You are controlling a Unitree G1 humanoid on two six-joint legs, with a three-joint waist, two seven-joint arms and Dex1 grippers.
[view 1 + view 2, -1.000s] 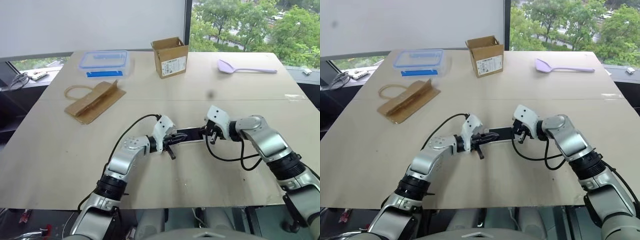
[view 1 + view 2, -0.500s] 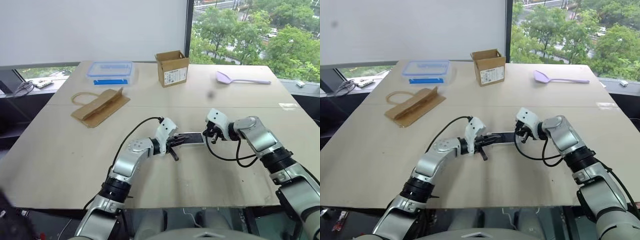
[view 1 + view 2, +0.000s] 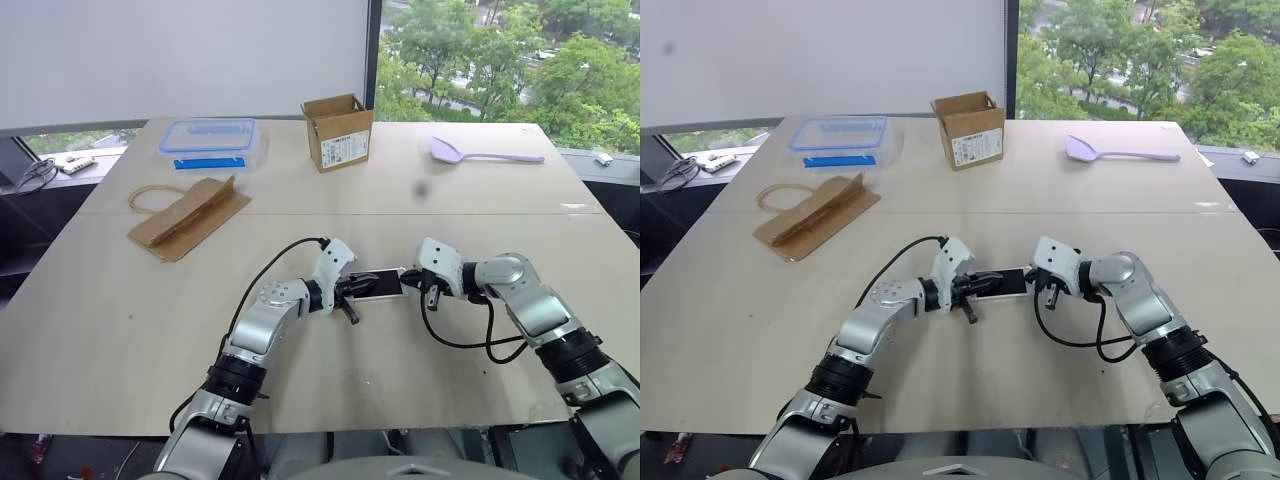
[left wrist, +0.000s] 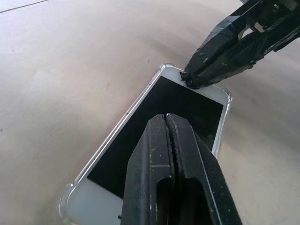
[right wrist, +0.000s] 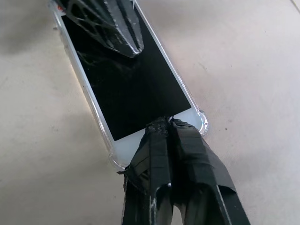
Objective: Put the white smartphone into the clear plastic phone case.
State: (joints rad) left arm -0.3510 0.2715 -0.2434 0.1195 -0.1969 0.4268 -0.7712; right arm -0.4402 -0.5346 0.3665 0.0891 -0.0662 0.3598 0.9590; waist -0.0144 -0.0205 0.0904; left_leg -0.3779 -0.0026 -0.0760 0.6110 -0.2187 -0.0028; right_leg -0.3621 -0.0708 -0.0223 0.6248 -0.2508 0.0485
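Where it lies cased, white smartphone (image 4: 154,140) under both pressed-together hands, left hand (image 3: 352,291), right hand (image 3: 419,288).

A broad, pale beige wooden desk (image 3: 120,330) with a faint seam running across its middle takes up most of the room in view. Behind it a plain white wall panel (image 3: 180,55) stands on the left, and a dark vertical window frame (image 3: 375,45) divides it from a large window (image 3: 500,50) on the right. Green leafy trees (image 3: 560,70) show outside, and even daylight falls on the desk.
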